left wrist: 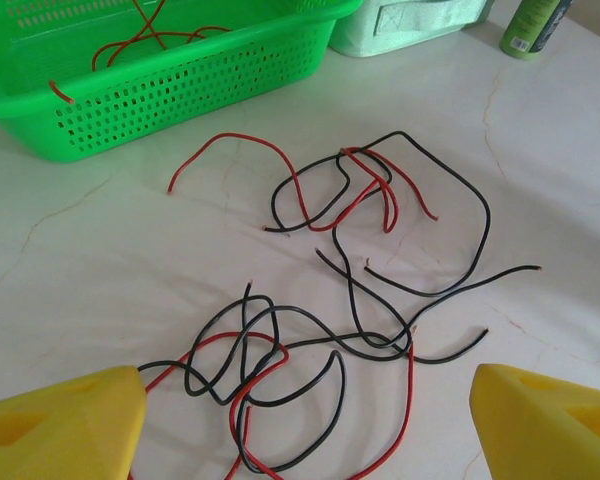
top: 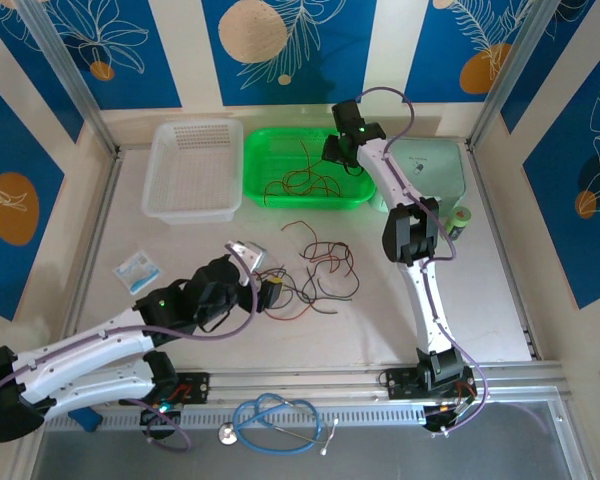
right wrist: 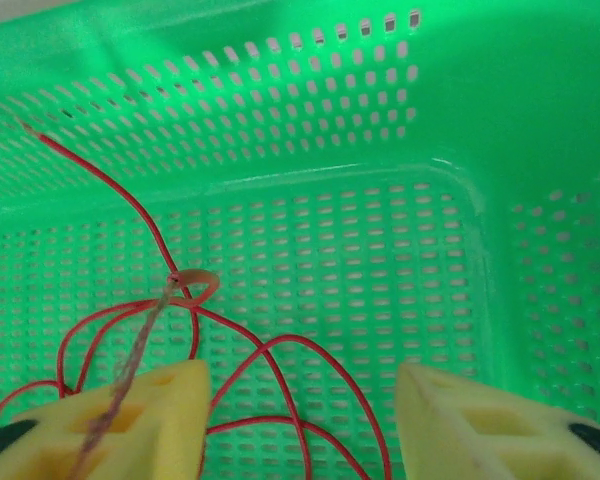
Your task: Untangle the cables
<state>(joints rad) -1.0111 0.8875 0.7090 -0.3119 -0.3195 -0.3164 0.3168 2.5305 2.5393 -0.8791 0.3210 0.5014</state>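
The left gripper point(left wrist: 305, 405), jaws wide and empty, has the tangle of thin red and black curly cables point(left wrist: 245, 345) just ahead, while the right gripper point(right wrist: 302, 410), jaws apart, hangs over thin red cables point(right wrist: 192, 285) in the green perforated plastic basket point(right wrist: 430, 120) beneath.

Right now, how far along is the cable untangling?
Done: several red cables lie loose in the green basket. In hand: nothing is gripped. The right gripper hangs open over that basket, and the left gripper is open above the pile. Left: a tangle of red and black cables on the table, which looks like the larger share.
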